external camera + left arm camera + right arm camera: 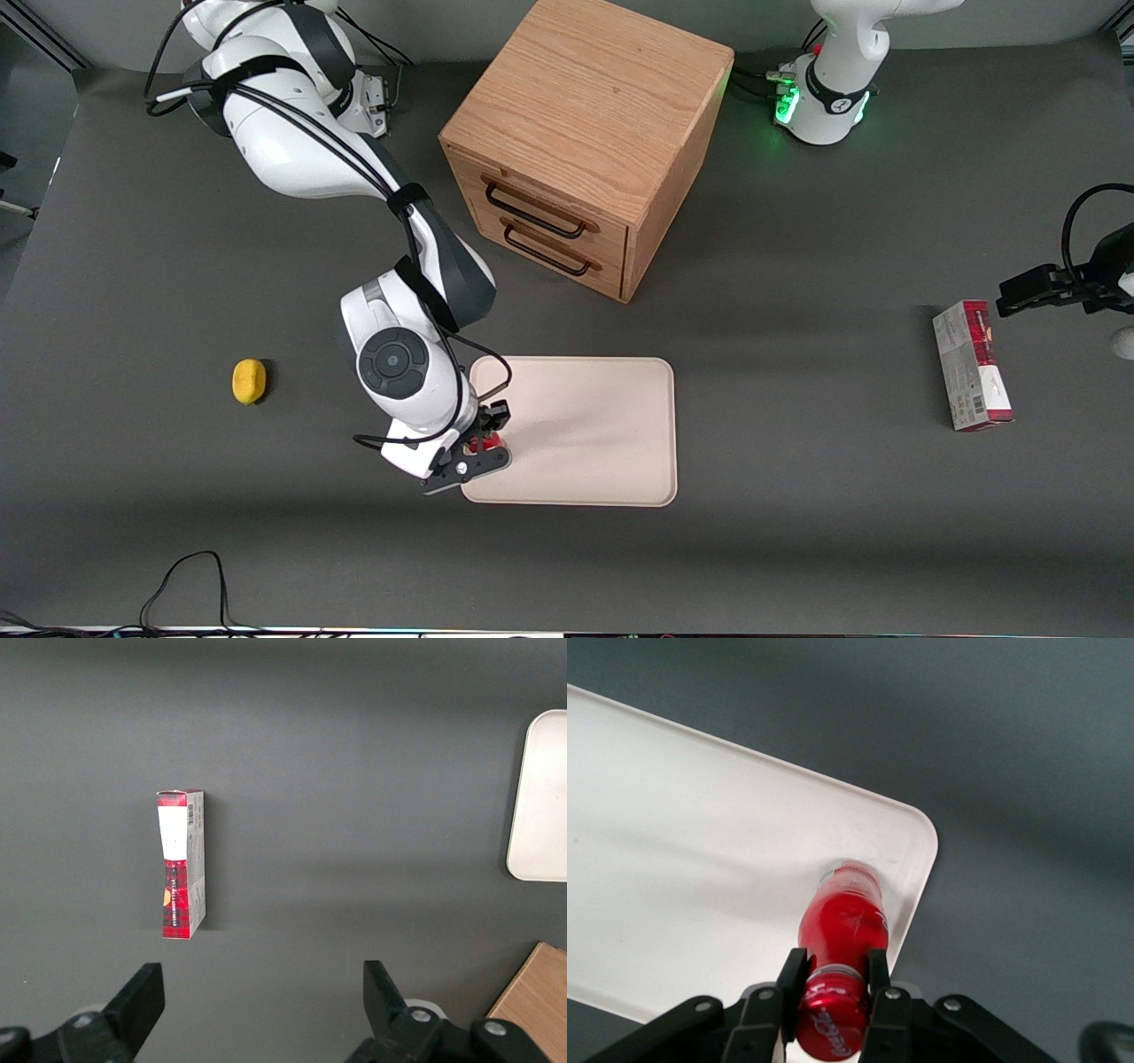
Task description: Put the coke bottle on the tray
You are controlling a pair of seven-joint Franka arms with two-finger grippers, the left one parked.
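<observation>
The coke bottle (843, 917), red with a red cap and white lettering, stands upright with its clear base on the cream-white tray (673, 842). It is close to the tray's rounded corner at the working arm's end, nearer the front camera. My gripper (834, 967) is shut on the bottle, one black finger pressed on each side of its neck just under the cap. In the front view the gripper (483, 439) hangs over that corner of the tray (594, 425), and only a bit of the red bottle (485, 442) shows between the fingers.
A wooden two-drawer cabinet (585, 142) stands farther from the front camera than the tray. A yellow lemon-like object (249, 381) lies toward the working arm's end. A red-and-grey carton box (972, 364) lies toward the parked arm's end, also seen as the carton (182, 864).
</observation>
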